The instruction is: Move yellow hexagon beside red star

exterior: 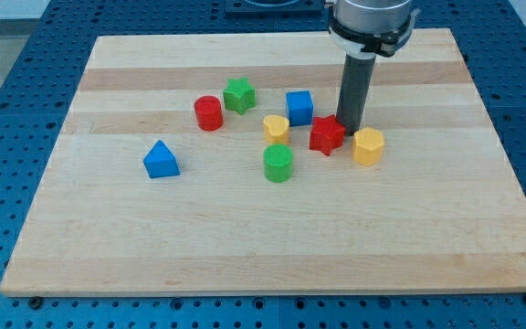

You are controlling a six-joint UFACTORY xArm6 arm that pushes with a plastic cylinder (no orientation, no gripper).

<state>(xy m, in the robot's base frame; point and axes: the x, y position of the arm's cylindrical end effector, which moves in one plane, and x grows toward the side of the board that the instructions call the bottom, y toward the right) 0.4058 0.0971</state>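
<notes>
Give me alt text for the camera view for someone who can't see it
My tip rests between the red star block and yellow hexagon block, which sit close together on a light wooden board. Six more coloured blocks lie to the view's left.

Bright, even overhead lighting, no harsh glare. Wooden board (pixel 272 228) evenly lit; the blocks by my tip (pixel 351 129) throw only short, soft shadows at their bases. Focus sharp from my tip out to the board edges. No visible motion blur, no noticeable edge distortion.
</notes>
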